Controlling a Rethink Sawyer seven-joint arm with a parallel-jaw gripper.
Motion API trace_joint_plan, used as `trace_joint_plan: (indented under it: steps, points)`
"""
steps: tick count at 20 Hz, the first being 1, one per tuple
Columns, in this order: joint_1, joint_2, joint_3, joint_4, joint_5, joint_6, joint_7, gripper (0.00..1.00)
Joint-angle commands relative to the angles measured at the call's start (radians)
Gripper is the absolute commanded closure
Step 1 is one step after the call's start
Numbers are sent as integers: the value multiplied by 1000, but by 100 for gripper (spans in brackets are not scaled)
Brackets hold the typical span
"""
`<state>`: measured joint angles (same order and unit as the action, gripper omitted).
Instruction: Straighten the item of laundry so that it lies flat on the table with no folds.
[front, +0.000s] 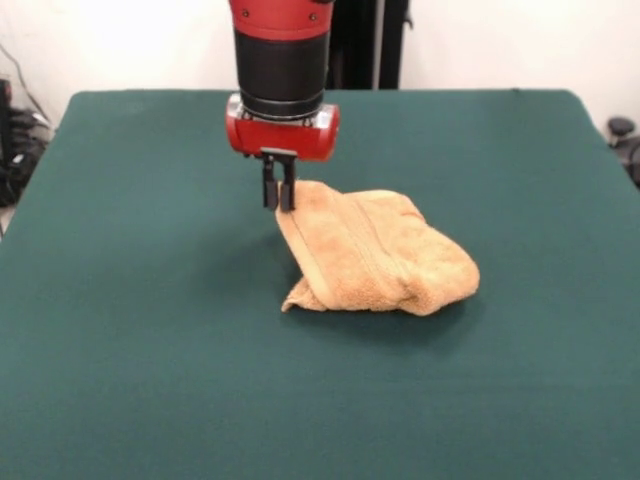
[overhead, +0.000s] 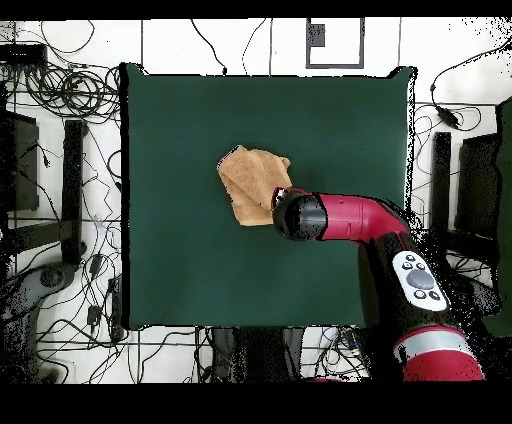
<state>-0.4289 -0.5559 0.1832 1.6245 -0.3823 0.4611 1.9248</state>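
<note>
Currently clamped on the towel's upper corner: hand, fingers together, holding that corner raised off the desk. Rest of towel slumped in a folded heap near desk centre, border bands visible, lower edge touching the green cloth.

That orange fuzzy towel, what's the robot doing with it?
The red and black robot arm's gripper is shut on one corner of the small orange-tan terry towel, holding that corner up off the big dark green cloth-covered table. The rest of the towel sits bunched and folded over on the table, so it is not flat yet.
</note>
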Motion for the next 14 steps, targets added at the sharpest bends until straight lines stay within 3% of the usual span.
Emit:
trace_joint_plan:
  steps: [1,14]
  points:
    - [4,27,100,48,36,159,-44,100]
    - [62,11,89,48,100,223,38,100]
